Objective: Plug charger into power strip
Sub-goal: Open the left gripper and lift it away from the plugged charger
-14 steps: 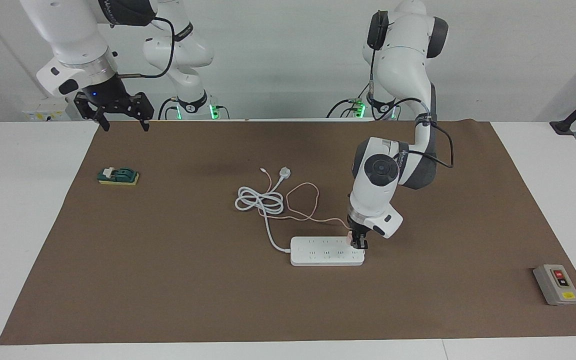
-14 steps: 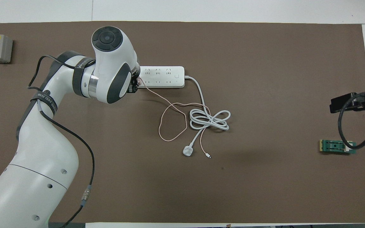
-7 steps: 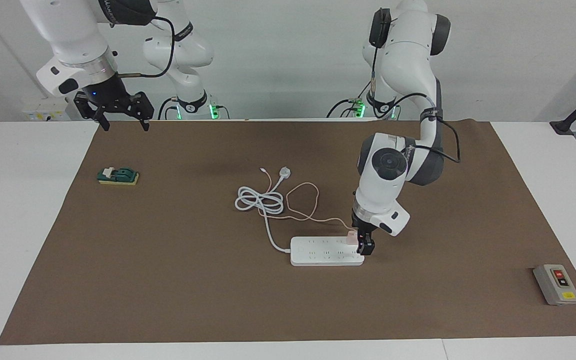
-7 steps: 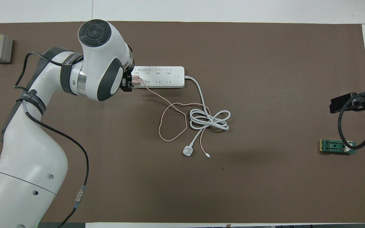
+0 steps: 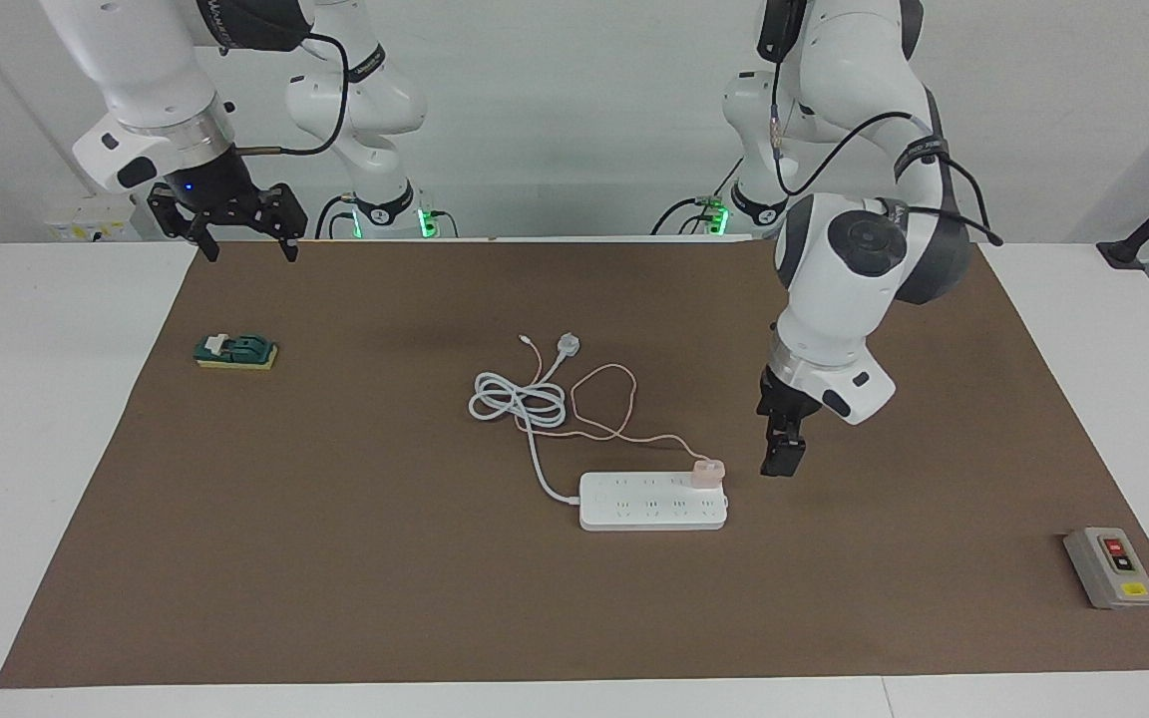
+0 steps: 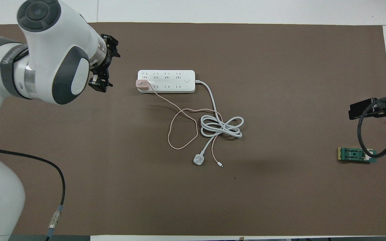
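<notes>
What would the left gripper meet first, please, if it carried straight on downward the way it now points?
Probably bare brown mat: the left gripper hangs open beside the power strip, clear of the plugged-in charger, though depth is uncertain.

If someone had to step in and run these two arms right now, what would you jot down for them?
Left gripper: open, holding nothing, raised over the bare mat beside the power strip's end.
Right gripper: open, empty, waiting up at its own end of the table.
Charger: sits upright on the power strip, at the end socket toward the left arm's end, in the row nearer the robots; its pink cable trails toward the robots.
Done: the charger appears plugged in and released.
Left: apparently nothing but parking the left arm; how deep the prongs sit cannot be seen, so check that.
</notes>
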Motion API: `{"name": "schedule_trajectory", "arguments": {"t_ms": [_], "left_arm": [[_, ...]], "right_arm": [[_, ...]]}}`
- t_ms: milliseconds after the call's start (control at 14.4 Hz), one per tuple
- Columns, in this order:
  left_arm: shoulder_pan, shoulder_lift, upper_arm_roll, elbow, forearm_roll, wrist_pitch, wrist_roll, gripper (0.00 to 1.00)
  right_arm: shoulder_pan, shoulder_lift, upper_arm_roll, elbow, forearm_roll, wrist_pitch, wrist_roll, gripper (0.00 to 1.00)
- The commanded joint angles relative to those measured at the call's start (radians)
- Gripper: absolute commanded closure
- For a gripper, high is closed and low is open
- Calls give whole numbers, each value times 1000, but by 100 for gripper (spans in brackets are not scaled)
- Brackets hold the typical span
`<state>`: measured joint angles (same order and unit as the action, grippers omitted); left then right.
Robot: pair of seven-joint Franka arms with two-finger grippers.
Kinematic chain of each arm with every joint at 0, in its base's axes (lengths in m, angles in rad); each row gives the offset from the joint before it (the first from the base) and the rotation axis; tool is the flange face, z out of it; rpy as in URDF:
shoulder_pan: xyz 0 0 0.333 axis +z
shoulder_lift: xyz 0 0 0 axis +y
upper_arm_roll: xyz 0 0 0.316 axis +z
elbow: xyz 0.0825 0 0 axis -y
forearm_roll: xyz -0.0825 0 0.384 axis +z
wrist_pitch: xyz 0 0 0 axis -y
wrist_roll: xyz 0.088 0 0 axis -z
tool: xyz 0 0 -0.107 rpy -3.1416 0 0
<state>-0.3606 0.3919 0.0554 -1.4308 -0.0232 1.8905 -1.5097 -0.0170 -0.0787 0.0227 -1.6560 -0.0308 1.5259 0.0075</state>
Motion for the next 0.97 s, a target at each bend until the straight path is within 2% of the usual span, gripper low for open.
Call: {"name": "schedule_trajectory", "arguments": {"t_ms": [0, 555, 902], "left_arm": [[35, -85, 1, -13, -1, -129, 272, 0], [216, -221, 0, -14, 28, -266, 986, 0], [267, -332, 0, -68, 29, -359, 1235, 0]], "right_arm": [[-4, -13, 3, -5, -9, -18, -32, 0], [-7, -15, 3, -5, -9, -18, -32, 0], [-11, -15, 3, -5, -9, -18, -32, 0]]}}
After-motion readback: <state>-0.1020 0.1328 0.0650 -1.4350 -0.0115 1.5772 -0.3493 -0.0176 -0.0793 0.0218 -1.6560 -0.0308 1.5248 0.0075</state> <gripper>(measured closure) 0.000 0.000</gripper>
